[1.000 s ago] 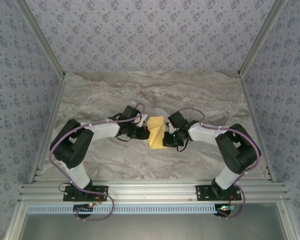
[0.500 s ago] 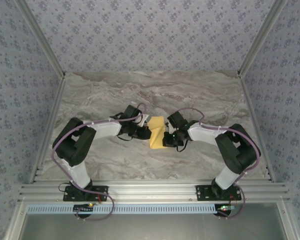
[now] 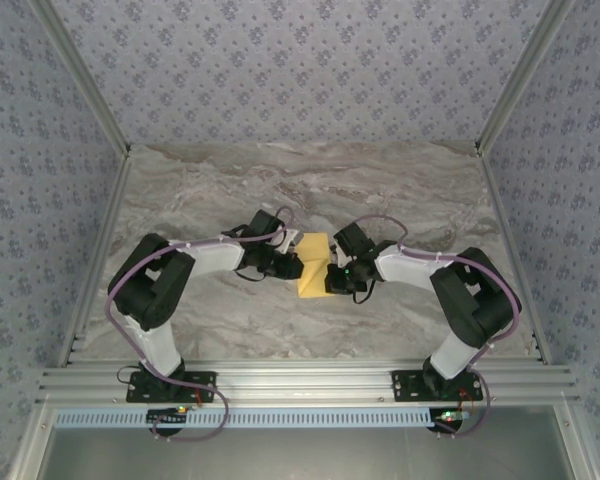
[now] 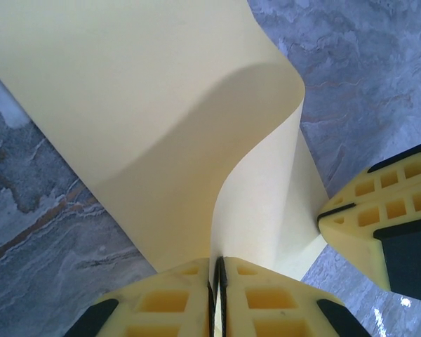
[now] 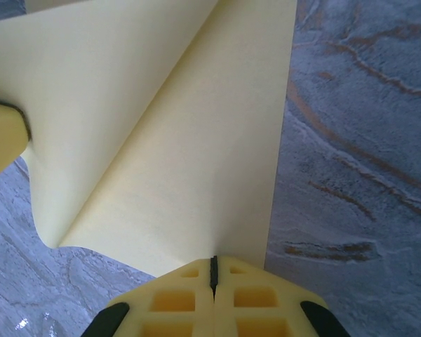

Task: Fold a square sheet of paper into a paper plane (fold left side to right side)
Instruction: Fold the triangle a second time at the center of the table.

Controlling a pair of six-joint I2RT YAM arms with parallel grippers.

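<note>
Midway across the marbled table (image 3: 230,190), between my two arms, the square sheet of paper (image 3: 313,265) stood partly raised from the surface, pale yellow against the grey and brown veining. My left gripper (image 3: 288,262) reached in from the left and my right gripper (image 3: 332,275) from the right, each at one side of the sheet, the two wrists close together and the arm bases well apart at the near edge. Seen from my left wrist, the yellow fingertips (image 4: 182,295) were pressed almost together with a thin edge of the sheet pinched between them, and the paper rose from that grip in a smooth curl, one part lying flat on the table and the other arching over it. A fingertip of my right gripper touched the sheet's right edge in that same view. Seen from my right wrist, the right fingers (image 5: 259,295) were pressed together with only a dark seam between them, their tips at the near edge of the sheet where it lay flat. I could not tell whether they clamped the paper or merely touched it. No sharp crease showed along the bend.
</note>
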